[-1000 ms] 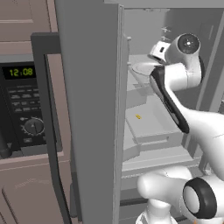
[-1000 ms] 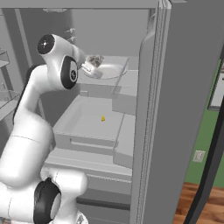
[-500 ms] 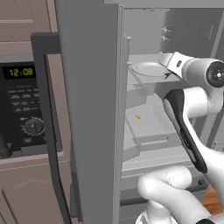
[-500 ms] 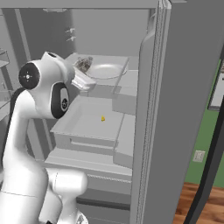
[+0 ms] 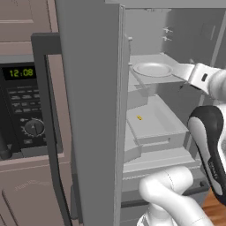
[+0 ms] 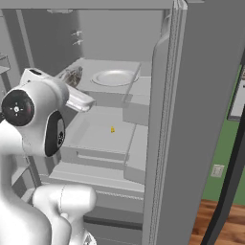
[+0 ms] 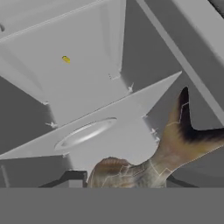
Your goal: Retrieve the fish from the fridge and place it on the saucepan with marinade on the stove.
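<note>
The fridge [image 5: 90, 114] stands open, with pale grey shelves inside. My gripper [image 6: 72, 80] hovers beside the upper shelf, just off its edge, and is shut on the fish [image 6: 72, 76], a mottled grey-brown lump. In the hand view the fish [image 7: 175, 144] hangs close in front of the camera, its forked tail pointing up and its body between my fingertips [image 7: 72, 178]. In the left base view my gripper [image 5: 187, 75] reaches in from the right at plate height. The saucepan, marinade and stove are out of view.
A white round plate [image 5: 152, 69] sits on the upper shelf. A tiny yellow speck [image 5: 139, 118] lies in the tray below. The open fridge door [image 6: 165, 143] stands close on the right. A black microwave [image 5: 22, 110] sits left of the fridge.
My hand has drawn back from over the plate toward the shelf's edge, carrying the fish along. The arm's elbow has swung lower. The plate stays where it was.
</note>
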Controlling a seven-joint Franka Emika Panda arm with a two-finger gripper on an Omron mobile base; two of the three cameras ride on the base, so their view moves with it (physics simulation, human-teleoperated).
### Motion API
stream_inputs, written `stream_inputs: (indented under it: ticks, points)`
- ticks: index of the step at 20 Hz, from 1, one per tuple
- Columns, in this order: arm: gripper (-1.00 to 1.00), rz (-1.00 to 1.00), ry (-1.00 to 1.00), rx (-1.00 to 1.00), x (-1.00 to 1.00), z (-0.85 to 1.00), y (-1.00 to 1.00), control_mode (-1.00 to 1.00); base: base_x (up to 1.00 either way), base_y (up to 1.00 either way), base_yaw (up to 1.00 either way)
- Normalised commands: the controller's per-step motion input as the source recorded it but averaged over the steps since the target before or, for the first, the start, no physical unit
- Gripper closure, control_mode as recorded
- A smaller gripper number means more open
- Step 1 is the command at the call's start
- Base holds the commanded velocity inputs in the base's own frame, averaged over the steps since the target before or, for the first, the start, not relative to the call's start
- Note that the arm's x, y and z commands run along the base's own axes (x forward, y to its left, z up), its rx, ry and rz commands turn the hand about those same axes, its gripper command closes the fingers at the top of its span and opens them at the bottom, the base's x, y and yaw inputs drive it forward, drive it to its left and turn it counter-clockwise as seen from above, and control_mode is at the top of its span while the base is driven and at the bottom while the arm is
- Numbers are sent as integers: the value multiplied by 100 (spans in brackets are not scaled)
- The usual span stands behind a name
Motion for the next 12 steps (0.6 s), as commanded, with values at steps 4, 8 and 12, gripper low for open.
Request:
stream_inputs:
  ticks: [4,8,12]
  points:
    - [100,10,0,-1,-58,1,18,-100,0,0,0]
    - [100,1,0,-6,-32,0,26,-100,0,0,0]
    - [100,0,0,-4,-24,0,3,-100,0,0,0]
